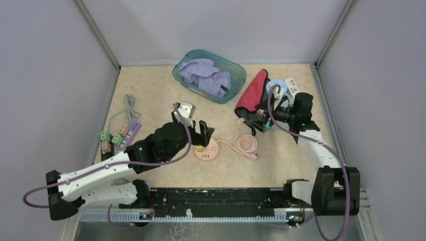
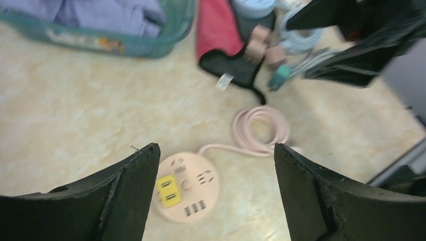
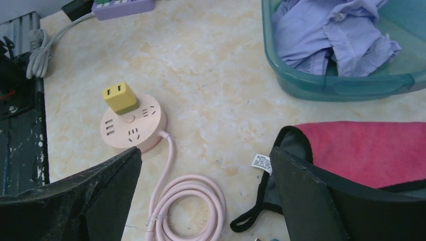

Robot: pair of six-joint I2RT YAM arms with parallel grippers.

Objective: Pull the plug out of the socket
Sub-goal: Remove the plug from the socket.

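A round pink socket [image 1: 208,151] lies on the beige tabletop with a yellow plug [image 1: 200,148] standing in its left side. My left gripper [image 1: 200,131] hovers high above and behind it, jaws wide open and holding nothing. In the left wrist view the socket [image 2: 193,187] and plug [image 2: 169,191] sit low between the fingers, close to the left finger [image 2: 131,191]. My right gripper [image 1: 261,123] is open over the red pouch, well to the right. The right wrist view has the socket [image 3: 140,128] and plug [image 3: 119,97] at upper left, beyond its open jaws [image 3: 206,155].
The socket's pink cable [image 1: 246,144] is coiled to its right. A teal bin [image 1: 240,79] of purple cloth stands at the back. A red-and-black pouch [image 1: 253,90] and some cables lie at back right. A purple power strip [image 1: 131,129] and small adapters [image 1: 110,138] lie on the left.
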